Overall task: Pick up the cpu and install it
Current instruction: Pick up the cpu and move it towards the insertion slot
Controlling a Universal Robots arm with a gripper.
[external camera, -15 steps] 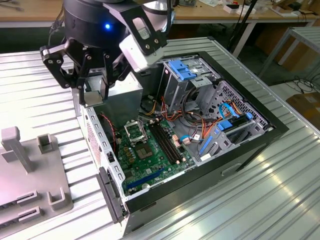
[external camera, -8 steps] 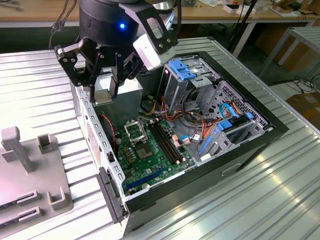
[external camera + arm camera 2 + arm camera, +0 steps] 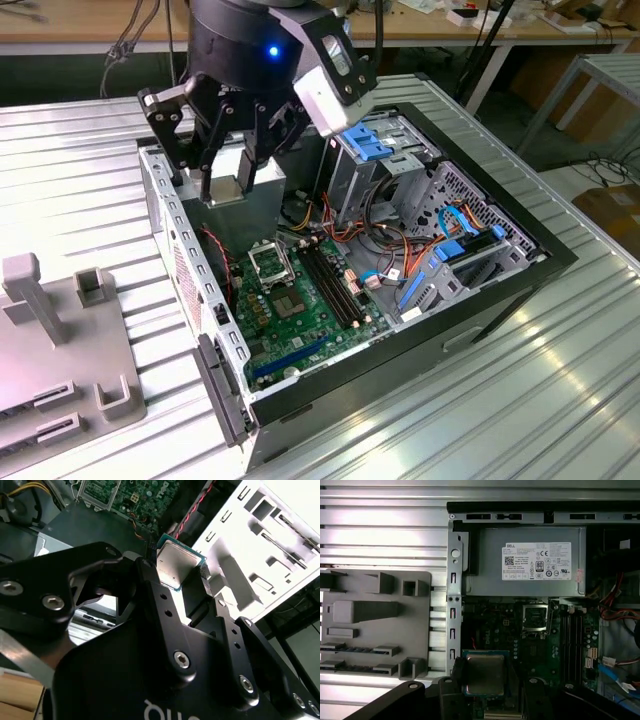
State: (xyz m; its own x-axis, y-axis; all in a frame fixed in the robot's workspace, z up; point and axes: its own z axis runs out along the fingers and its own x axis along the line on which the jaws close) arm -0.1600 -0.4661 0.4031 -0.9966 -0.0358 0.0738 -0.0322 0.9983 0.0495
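Observation:
The cpu [image 3: 228,191] is a thin square chip with a silvery face and a greenish edge. My gripper [image 3: 228,178] is shut on it, one black finger on each side, and holds it in the air over the open computer case [image 3: 560,255]. In both wrist views the cpu [image 3: 176,564] [image 3: 485,674] sits clamped between the fingers [image 3: 150,577] [image 3: 456,669]. The motherboard's square socket [image 3: 270,262] [image 3: 536,618] lies below with its metal frame around a dark opening. The chip hangs above the case's wall side, apart from the socket.
A grey power supply [image 3: 530,562] sits beside the socket. A drive cage with blue clips [image 3: 375,140] and loose cables [image 3: 390,250] crowd the case toward the exterior view's right. A grey parts fixture [image 3: 60,350] [image 3: 375,625] lies on the ribbed metal table [image 3: 500,400] outside the case wall [image 3: 185,260].

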